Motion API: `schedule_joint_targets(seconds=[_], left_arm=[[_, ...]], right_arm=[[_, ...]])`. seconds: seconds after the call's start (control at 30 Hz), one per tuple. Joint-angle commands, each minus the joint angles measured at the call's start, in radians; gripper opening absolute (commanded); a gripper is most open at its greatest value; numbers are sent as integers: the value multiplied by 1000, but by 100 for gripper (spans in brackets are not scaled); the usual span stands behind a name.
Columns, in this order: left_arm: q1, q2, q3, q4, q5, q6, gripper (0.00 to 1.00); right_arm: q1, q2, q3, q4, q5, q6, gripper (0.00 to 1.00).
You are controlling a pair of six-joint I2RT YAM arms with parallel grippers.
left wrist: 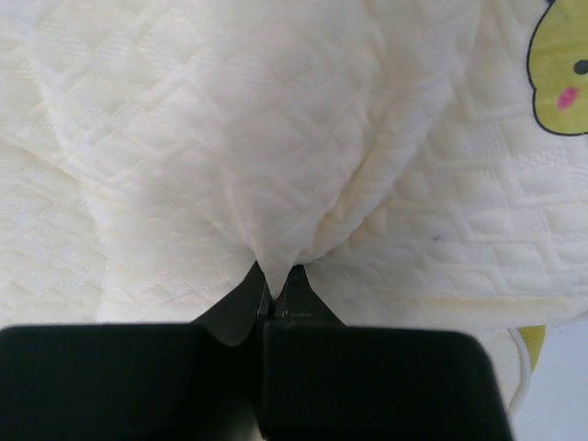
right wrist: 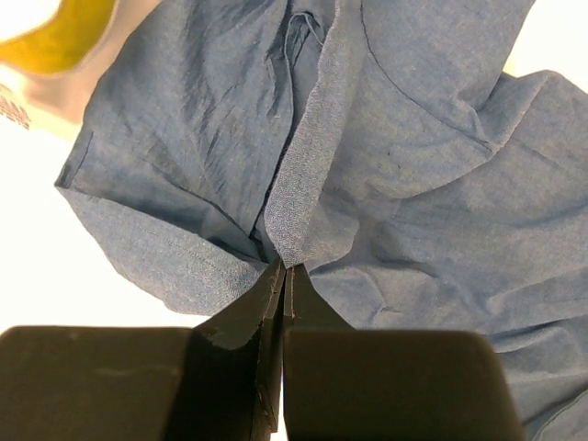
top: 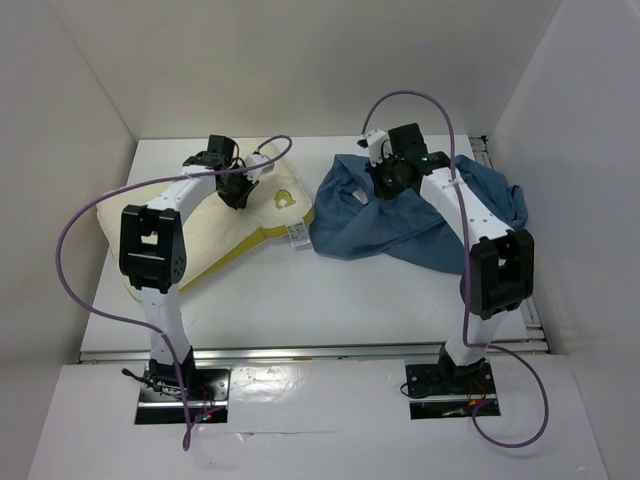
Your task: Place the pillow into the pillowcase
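While both pairs of jaws are pinching tight on cloth, the left gripper [left wrist: 274,287] is bunching a fold of the pillow [left wrist: 230,138] and the right gripper [right wrist: 283,268] is nipping a ridge of the pillowcase [right wrist: 413,202], which is lying crumpled just beside the pillow. Both are looking soft and light; the case's open hem, possibly nearest the pillow, is seeming the better hold.

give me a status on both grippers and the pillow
Left gripper shut on pillow. Right gripper shut on pillowcase. Pillow outside pillowcase, beside it. No obstruction seen.
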Motion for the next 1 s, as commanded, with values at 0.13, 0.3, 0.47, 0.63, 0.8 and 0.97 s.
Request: schedule_joint_targets(seconds=[0.13,0.3,0.47,0.63,0.8,0.97], left_arm=[[-26,-238,-103,61,142,-38,0],[-36,-248,85,-102,241,-38,0],[-104,-239,149,-199,278,-12,0],[-179,-248,149,-244,347,-3,0],[-273,-280,77,-385,462,55,0],[-294,-381,-55,-460,513,120,0]], right_arm=[[-16,-124,10,11,-110,-23,0],[-25,-222,-44,-26,-205,-45,0],[-25,-277,-88,-49,-242,-45,0],[-25,-296,-99,-69,-242,-26,0],[-25,-325,-136,-78,-202,-17,0],[-25,-340,-203,-43,-69,30,0]])
